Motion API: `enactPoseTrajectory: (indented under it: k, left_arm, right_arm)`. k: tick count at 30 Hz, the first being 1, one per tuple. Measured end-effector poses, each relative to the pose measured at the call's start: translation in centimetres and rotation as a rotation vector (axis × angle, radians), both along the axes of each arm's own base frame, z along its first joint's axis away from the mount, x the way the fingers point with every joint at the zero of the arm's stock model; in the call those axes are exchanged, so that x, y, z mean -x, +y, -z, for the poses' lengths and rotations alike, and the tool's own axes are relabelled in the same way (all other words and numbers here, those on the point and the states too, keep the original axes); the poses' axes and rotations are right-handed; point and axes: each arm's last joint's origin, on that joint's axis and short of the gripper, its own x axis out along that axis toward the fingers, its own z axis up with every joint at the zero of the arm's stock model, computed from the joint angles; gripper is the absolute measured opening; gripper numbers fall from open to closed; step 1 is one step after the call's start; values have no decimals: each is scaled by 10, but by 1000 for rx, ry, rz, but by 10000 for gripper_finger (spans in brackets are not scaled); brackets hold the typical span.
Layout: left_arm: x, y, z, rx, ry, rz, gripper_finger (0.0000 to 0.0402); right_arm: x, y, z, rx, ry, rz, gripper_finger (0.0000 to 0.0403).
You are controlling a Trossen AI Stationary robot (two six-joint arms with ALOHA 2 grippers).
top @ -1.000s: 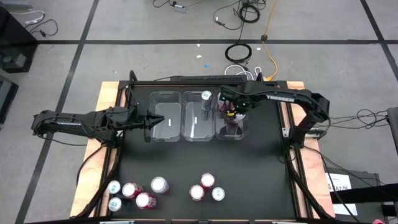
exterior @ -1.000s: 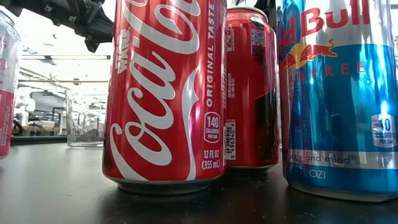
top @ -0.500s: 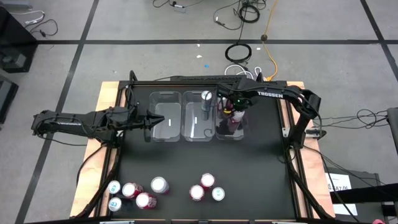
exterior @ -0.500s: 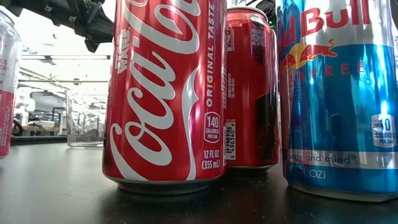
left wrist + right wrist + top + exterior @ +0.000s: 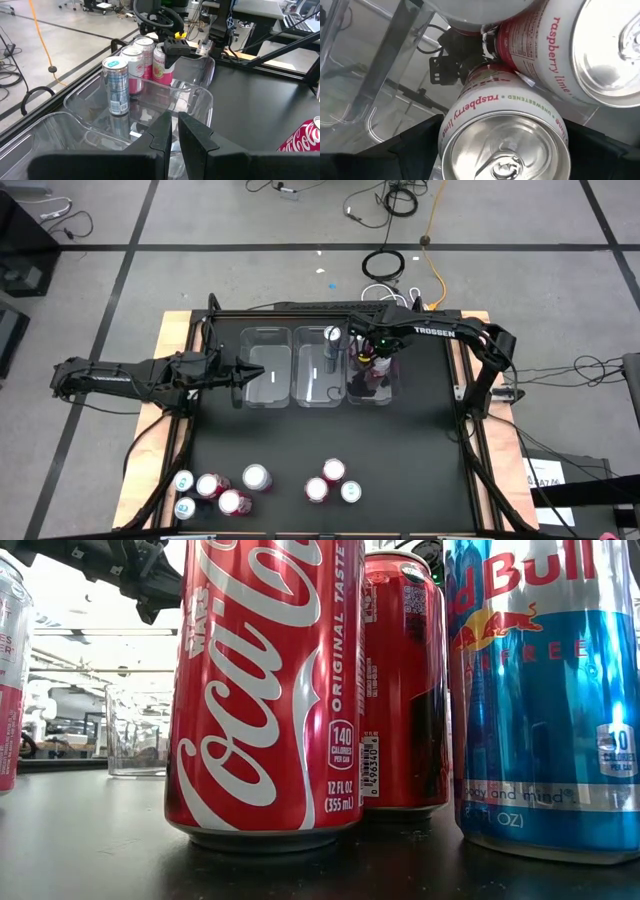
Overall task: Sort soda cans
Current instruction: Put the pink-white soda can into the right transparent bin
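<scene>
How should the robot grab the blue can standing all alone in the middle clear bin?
The blue can stands upright in the middle bin, with bin walls around it but open air above. Best to come straight down from above and pinch its round body just under the silver top, fingers on opposite sides. The pink cans stand behind the next wall, so they shouldn't get in the way.

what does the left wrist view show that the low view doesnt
Only the left wrist view: a blue can standing in the middle clear bin, pink raspberry cans in the far one with the right gripper over them, and the shut left gripper.

Only the low view: a second red can behind the close Coca-Cola can and a Red Bull can.

Both: the black table, a clear bin and a red Coca-Cola can.
</scene>
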Motion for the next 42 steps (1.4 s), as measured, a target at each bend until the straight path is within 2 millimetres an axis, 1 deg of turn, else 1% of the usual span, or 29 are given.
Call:
enactPoseTrajectory:
  k: [5,10,20,24,34,38,42]
  left_arm:
    - [0,0,0,0,0,0,42]
    - [0,0,0,0,0,0,42]
    - [0,0,0,0,0,0,42]
    - [0,0,0,0,0,0,42]
    - [0,0,0,0,0,0,42]
    - [0,0,0,0,0,0,42]
    - [0,0,0,0,0,0,42]
  right_arm:
    - [1,1,0,-8,6,18,347]
    - [1,2,0,-53,-9,-26,347]
    - [1,2,0,-49,-6,-8,348]
    - [3,2,-1,-24,29,16,349]
    - [5,3,-1,-21,43,32,379]
    - [7,4,-7,-12,24,33,391]
    - [13,6,-24,22,-47,45,393]
